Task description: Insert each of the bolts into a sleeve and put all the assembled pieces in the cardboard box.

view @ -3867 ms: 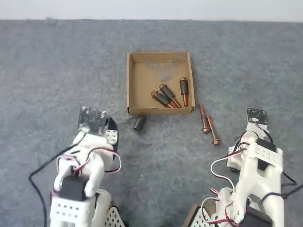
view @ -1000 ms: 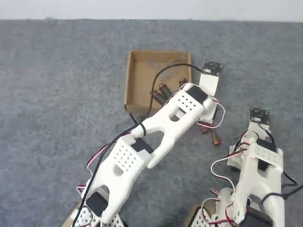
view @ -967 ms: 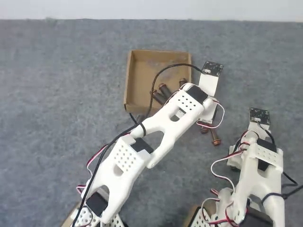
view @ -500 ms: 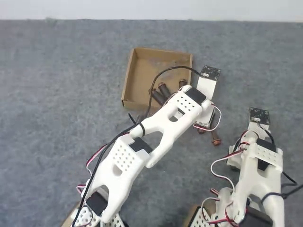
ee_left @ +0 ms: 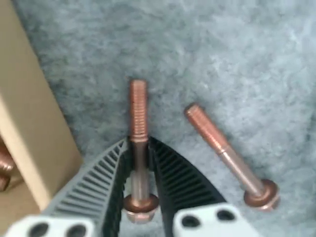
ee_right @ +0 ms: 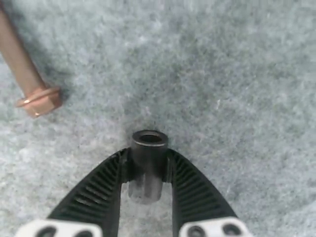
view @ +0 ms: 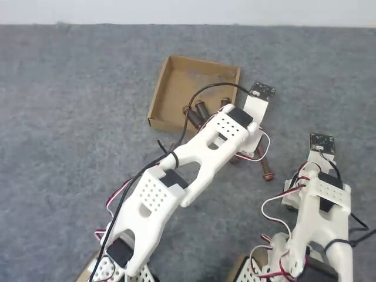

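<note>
Copper bolt (ee_left: 138, 123) pinched by its shank in the left tool (ee_left: 138, 142), fingers closed tight on it, just right of the cardboard box (view: 161, 94). Second bolt (ee_left: 228, 155) loose on the grey table (view: 70, 117) beside it, further right. Dark sleeve (ee_right: 149, 148) clamped in the right tool (ee_right: 148, 158), at the near right of the scene.

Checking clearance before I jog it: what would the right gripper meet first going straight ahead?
Probably just the grey carpet: the right gripper, shut on a sleeve, points at bare carpet; the loose bolt lies off its line.
</note>
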Controlling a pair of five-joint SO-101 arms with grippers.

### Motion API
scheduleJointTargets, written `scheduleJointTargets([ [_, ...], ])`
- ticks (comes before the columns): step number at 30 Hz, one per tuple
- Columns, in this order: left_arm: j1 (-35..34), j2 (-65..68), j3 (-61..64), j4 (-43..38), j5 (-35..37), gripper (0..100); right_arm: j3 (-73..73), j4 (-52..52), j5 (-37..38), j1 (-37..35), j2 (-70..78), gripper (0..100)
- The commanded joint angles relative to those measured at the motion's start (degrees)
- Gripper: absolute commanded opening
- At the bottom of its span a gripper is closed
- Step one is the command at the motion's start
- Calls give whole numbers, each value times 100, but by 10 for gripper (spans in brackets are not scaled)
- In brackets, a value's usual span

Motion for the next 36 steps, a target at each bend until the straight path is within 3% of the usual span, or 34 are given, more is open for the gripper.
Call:
scheduleJointTargets([
  [1, 211, -598, 40, 624, -712, 10, -281, -110, -26, -75, 4, 7],
  [4, 308, -985, 119, 1099, -1468, 10, -281, -110, -26, -75, 4, 7],
  [9, 220, -1855, 1103, 1134, -2092, 10, -281, -110, -26, -75, 4, 7],
  [19, 185, -4756, 4945, -105, -3771, 11, -281, -110, -26, -75, 4, 7],
  [26, 176, -5864, 6818, -958, -4132, 12, -281, -110, -26, -75, 4, 7],
  [33, -105, -5864, 7187, -1081, -4193, 14, -281, -92, -26, -75, 4, 7],
  [36, -281, -5864, 7187, -1064, -4123, 75, -281, -92, -26, -75, 4, 7],
])
